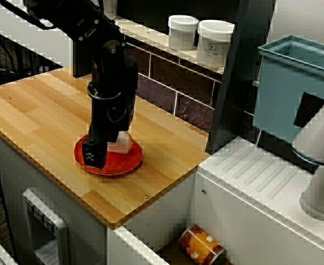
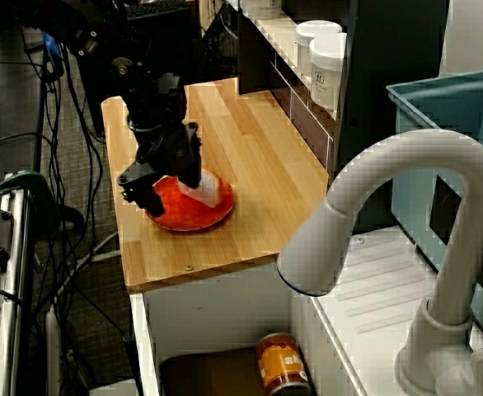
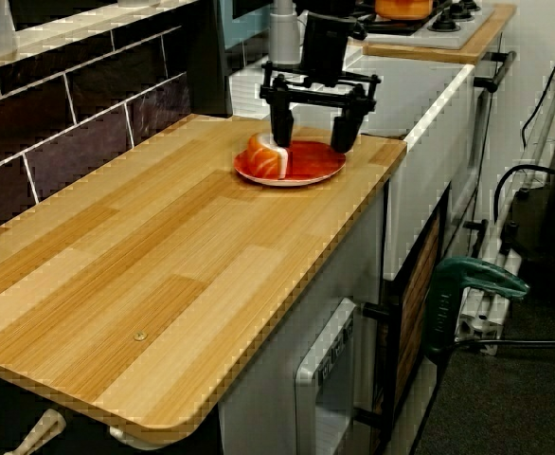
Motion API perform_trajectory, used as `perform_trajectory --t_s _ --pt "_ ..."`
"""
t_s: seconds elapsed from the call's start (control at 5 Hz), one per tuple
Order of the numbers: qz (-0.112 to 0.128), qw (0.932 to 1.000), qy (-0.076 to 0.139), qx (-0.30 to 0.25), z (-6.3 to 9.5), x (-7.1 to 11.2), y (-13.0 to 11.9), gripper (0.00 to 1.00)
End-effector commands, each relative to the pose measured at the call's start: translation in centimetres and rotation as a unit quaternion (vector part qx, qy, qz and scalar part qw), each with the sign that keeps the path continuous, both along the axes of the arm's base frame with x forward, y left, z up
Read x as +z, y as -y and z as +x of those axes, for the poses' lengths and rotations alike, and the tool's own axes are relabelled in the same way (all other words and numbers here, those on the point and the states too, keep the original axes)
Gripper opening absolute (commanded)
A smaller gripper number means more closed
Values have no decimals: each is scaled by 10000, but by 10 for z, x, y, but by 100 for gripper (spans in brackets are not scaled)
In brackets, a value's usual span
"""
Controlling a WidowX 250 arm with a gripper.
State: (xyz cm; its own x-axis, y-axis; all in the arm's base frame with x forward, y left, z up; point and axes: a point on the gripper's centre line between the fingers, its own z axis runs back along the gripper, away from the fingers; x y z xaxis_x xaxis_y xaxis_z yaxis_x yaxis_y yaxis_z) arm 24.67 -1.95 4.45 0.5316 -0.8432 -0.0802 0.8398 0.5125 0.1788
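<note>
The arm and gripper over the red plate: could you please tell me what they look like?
The arm is black all over, built of glossy, blocky segments with a rounded collar near the wrist. The gripper is black too: a crossbar with two straight, narrow jaws at its ends. No markings or labels can be made out on either.

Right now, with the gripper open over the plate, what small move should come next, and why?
Probably slide the gripper sideways toward the sushi before lowering. In the view along the counter, its jaws stand open above the plate, but the sushi lies by one finger, near the plate's edge, not centred between the two. Closing here would likely miss it.
</note>
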Motion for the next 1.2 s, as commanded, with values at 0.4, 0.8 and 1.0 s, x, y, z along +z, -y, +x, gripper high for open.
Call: perform_trajectory --t_s 0.4,0.8,1.0 --pt "-45 9998 132 -162 -11 15 -3 100" --pt "-68 9997 202 -77 8 10 -7 100" --pt "-71 9998 204 -2 18 10 -9 100"
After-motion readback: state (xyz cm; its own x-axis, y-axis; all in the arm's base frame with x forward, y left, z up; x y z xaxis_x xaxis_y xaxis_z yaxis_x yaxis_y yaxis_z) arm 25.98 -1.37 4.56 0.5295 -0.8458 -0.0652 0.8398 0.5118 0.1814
